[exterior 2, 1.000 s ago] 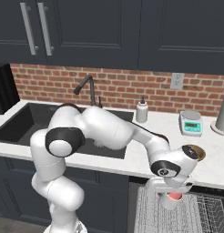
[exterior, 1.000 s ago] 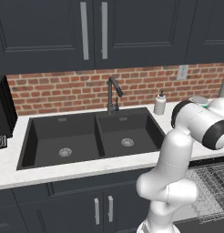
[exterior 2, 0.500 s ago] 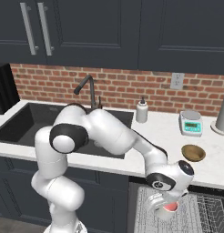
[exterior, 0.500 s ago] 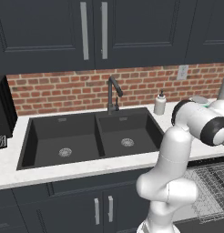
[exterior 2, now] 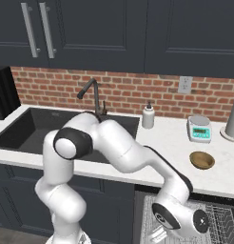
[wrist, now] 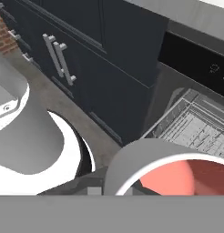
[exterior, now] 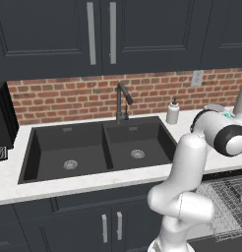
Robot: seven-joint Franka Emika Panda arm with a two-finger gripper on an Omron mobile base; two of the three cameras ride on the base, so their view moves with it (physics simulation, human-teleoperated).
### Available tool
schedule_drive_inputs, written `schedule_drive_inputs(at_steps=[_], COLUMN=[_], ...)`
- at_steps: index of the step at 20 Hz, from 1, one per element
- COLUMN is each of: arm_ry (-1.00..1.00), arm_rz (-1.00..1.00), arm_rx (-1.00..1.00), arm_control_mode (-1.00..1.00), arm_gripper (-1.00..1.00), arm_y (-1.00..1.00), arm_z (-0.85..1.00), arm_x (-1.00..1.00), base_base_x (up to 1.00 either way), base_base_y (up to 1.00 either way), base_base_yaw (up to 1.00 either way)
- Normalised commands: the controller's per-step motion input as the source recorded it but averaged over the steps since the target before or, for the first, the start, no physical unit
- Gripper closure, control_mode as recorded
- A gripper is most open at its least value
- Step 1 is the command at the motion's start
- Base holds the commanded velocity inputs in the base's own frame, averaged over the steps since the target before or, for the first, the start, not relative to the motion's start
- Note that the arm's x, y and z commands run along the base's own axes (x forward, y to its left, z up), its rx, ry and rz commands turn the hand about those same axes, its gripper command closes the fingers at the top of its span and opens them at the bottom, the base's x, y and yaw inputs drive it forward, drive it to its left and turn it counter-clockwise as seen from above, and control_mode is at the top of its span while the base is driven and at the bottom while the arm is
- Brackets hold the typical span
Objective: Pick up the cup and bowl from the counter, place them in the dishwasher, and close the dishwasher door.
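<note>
Over the last second the arm has swung down off the surface (exterior 2: 176, 143), carrying the cup (wrist: 177, 175) low over the dishwasher (exterior 2: 219, 224) rack; the bowl (exterior 2: 202, 160) waits by the scale. The arm folds steeply downward, wrist near the rack, tool clamped nearly shut on the cup.

Left base view: behind the arm, looks forward and down; black double sink (exterior: 101, 150) at frame centre, silver wire rack (exterior: 226, 206) at lower right. Right base view: same white marbled counter (exterior 2: 178, 143) seen further right; rack (exterior 2: 223, 224) at bottom right. Hand view: close, tilted, looking down; rack (wrist: 196, 125) at right.
</note>
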Motion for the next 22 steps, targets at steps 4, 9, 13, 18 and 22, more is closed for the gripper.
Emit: schedule_drive_inputs(at_steps=[4, 9, 13, 18, 22], arm_ry=[-0.16, -0.01, 0.10, 0.11, 0.09], arm_rz=[0.07, 0.00, 0.00, 0.00, 0.00], arm_rx=[0.12, 0.00, 0.00, 0.00, 0.00], arm_control_mode=[-1.00, -1.00, -1.00, -1.00, -1.00], arm_gripper=[1.00, 1.00, 1.00, 1.00, 1.00], arm_y=[0.00, 0.00, -0.01, -0.02, 0.00], arm_z=[-0.08, -0.39, -0.48, -0.63, -0.59], arm_x=[-0.09, 0.31, 0.44, 0.19, 0.05], base_base_x=[0.00, 0.00, 0.00, 0.00, 0.00], base_base_y=[0.00, 0.00, 0.00, 0.00, 0.00], base_base_yaw=[0.00, 0.00, 0.00, 0.00, 0.00])
